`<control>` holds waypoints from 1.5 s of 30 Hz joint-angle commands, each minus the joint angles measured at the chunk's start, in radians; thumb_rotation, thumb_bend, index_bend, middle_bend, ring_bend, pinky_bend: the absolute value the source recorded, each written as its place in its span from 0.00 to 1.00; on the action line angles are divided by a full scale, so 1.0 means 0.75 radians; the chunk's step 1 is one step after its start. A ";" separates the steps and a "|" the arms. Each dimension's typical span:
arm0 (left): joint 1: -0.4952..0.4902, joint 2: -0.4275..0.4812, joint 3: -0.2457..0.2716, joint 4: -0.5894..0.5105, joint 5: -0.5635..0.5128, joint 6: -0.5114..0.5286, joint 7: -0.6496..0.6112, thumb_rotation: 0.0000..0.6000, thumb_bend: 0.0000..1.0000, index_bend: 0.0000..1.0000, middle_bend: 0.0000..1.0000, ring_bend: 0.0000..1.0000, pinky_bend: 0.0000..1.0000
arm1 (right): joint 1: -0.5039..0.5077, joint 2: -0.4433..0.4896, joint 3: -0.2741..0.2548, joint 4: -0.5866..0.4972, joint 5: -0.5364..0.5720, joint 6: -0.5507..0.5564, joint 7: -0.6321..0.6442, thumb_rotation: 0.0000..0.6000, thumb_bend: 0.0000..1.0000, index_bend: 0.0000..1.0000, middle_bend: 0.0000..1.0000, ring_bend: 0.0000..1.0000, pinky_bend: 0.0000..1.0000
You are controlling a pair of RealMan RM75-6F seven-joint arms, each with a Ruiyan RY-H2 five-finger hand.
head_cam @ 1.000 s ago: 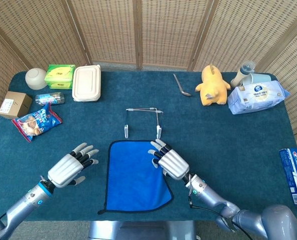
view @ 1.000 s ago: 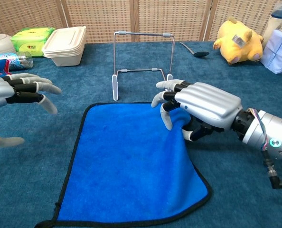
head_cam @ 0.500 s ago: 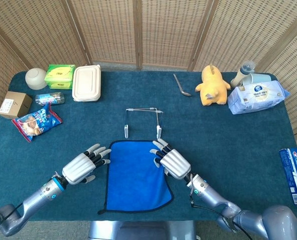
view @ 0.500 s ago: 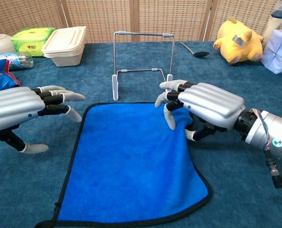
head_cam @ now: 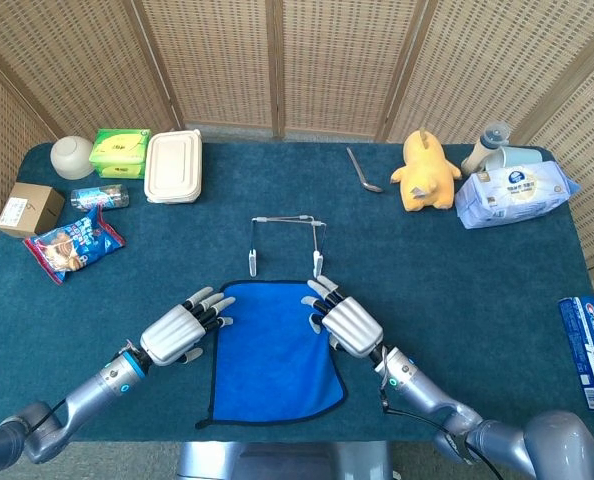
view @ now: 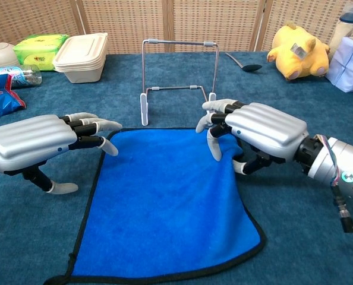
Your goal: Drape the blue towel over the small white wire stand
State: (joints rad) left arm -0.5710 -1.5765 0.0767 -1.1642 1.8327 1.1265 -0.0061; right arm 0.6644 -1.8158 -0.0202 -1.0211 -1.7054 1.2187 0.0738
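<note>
Woven screens stand behind a dark blue worktop (head_cam: pixel 457 290). On it the blue towel (view: pixel 164 208) lies flat, just near of the small white wire stand (view: pixel 179 65). Right hand (view: pixel 254 133) pinches the towel's far right corner. Left hand (view: pixel 37 145) has fingers spread at the far left corner, holding nothing. It should pinch that corner firmly, then both lift evenly.

Woven wicker screen (head_cam: pixel 277 60) behind table (head_cam: pixel 457 300)
</note>
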 commanded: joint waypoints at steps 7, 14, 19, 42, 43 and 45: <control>-0.018 -0.024 0.005 0.010 -0.024 0.004 -0.002 1.00 0.36 0.22 0.05 0.00 0.00 | -0.003 0.007 0.003 -0.008 0.003 0.004 -0.003 1.00 0.41 0.67 0.26 0.03 0.00; -0.035 -0.049 0.011 0.017 -0.042 -0.002 -0.002 1.00 0.36 0.23 0.05 0.00 0.00 | -0.005 0.011 0.004 -0.012 0.006 0.003 -0.004 1.00 0.41 0.67 0.26 0.03 0.00; -0.042 -0.063 0.009 0.008 -0.057 0.007 -0.017 1.00 0.36 0.23 0.06 0.00 0.00 | -0.008 0.014 0.005 -0.016 0.008 0.006 -0.004 1.00 0.41 0.67 0.26 0.03 0.00; -0.044 0.019 0.045 -0.068 -0.093 0.019 0.005 1.00 0.36 0.24 0.06 0.00 0.00 | -0.016 0.017 0.010 -0.030 0.015 0.007 -0.011 1.00 0.41 0.66 0.26 0.03 0.00; -0.041 0.016 0.049 -0.066 -0.100 0.012 0.002 1.00 0.36 0.23 0.06 0.00 0.00 | -0.016 0.016 0.010 -0.029 0.016 0.005 -0.011 1.00 0.41 0.66 0.26 0.03 0.00; -0.040 0.007 0.050 -0.060 -0.104 0.008 0.003 1.00 0.36 0.23 0.06 0.00 0.00 | -0.016 0.014 0.011 -0.028 0.016 0.004 -0.010 1.00 0.41 0.66 0.26 0.03 0.00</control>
State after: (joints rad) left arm -0.6018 -1.5677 0.1130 -1.2118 1.7566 1.1348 -0.0040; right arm 0.6524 -1.8055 -0.0121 -1.0421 -1.6930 1.2214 0.0661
